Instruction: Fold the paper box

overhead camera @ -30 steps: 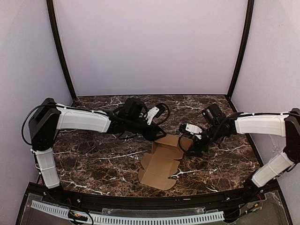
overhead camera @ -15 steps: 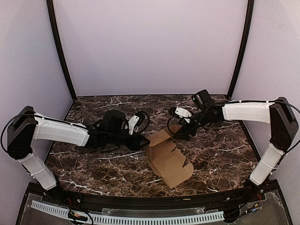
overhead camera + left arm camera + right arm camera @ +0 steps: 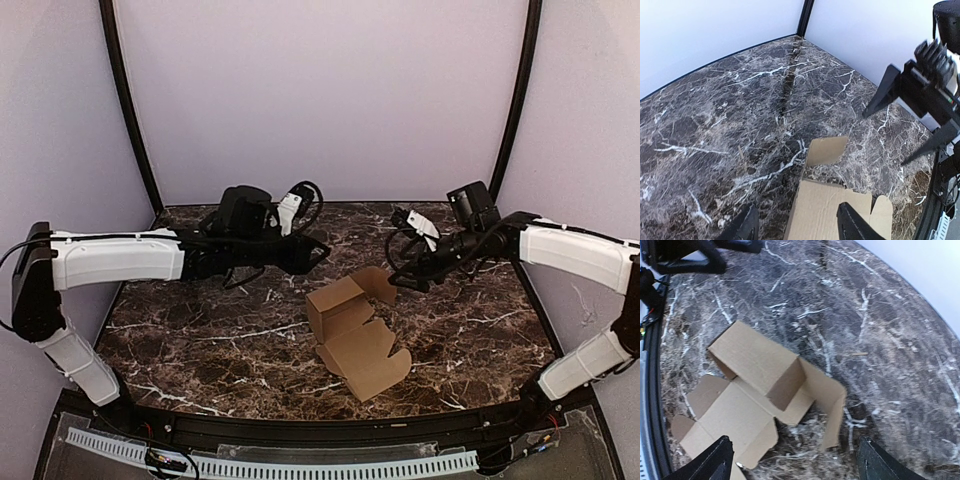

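Observation:
The paper box (image 3: 358,340) is a plain brown cardboard sheet, partly folded, lying mid-table. Its far panels stand up in a corner and the near panel lies flat. A loose flap (image 3: 378,283) sticks out at the far right. My left gripper (image 3: 320,250) hovers open, behind and left of the box, touching nothing. In the left wrist view its gripper (image 3: 797,230) frames the box (image 3: 835,215) lying below. My right gripper (image 3: 398,283) is open just right of the flap. From the right wrist, the box (image 3: 760,385) lies ahead of that gripper (image 3: 797,467), which holds nothing.
The dark marble table (image 3: 200,330) is ringed by pale walls and two black corner posts (image 3: 130,110). A black rail (image 3: 300,430) runs along the near edge. The right gripper (image 3: 910,110) shows at the right of the left wrist view.
The left arm has lifted and swung back from the box's left side. The right gripper has drawn back to the right. The box has stayed where it lay half a second ago.

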`<action>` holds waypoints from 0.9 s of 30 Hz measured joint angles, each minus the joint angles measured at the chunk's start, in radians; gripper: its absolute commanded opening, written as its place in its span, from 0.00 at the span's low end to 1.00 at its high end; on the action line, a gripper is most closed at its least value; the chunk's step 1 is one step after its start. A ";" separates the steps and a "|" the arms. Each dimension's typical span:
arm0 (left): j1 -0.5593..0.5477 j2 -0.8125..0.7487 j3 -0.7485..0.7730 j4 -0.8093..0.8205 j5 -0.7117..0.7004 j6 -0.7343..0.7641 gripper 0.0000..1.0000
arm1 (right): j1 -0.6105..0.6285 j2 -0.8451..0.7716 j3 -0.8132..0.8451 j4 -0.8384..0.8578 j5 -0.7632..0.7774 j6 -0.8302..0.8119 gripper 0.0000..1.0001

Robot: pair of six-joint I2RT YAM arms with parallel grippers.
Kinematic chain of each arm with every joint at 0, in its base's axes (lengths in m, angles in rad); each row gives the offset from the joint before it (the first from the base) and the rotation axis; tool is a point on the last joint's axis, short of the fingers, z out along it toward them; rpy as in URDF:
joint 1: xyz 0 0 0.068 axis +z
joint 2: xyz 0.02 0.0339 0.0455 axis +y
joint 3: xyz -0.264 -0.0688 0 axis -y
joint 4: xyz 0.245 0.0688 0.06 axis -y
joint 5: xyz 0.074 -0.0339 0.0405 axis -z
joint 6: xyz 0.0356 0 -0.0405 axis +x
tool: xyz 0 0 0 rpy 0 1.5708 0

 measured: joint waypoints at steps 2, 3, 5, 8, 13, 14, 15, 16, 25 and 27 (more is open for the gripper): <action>0.000 0.057 0.058 -0.002 0.024 -0.005 0.51 | 0.000 0.010 -0.037 0.001 -0.068 0.026 0.79; 0.000 0.088 0.080 -0.003 0.040 -0.011 0.49 | 0.001 0.025 -0.054 -0.001 -0.105 0.041 0.77; 0.000 0.155 0.105 -0.011 0.074 -0.026 0.46 | 0.001 0.071 -0.069 -0.003 -0.161 0.060 0.70; 0.000 0.222 0.108 -0.048 0.110 -0.045 0.44 | 0.001 0.146 -0.069 0.002 -0.211 0.093 0.59; 0.000 0.248 0.095 -0.084 0.154 -0.072 0.42 | 0.001 0.241 -0.051 0.016 -0.204 0.139 0.46; 0.000 0.248 0.095 -0.084 0.159 -0.075 0.42 | 0.001 0.254 -0.046 0.022 -0.196 0.144 0.44; 0.000 0.248 0.092 -0.084 0.164 -0.079 0.41 | 0.001 0.265 -0.040 0.027 -0.186 0.150 0.43; 0.000 0.248 0.091 -0.084 0.167 -0.082 0.41 | 0.001 0.276 -0.034 0.031 -0.177 0.156 0.42; 0.000 0.248 0.074 -0.075 0.193 -0.087 0.38 | 0.001 0.398 0.020 0.053 -0.126 0.187 0.26; 0.000 0.248 0.074 -0.074 0.196 -0.087 0.38 | 0.001 0.417 0.026 0.053 -0.122 0.191 0.22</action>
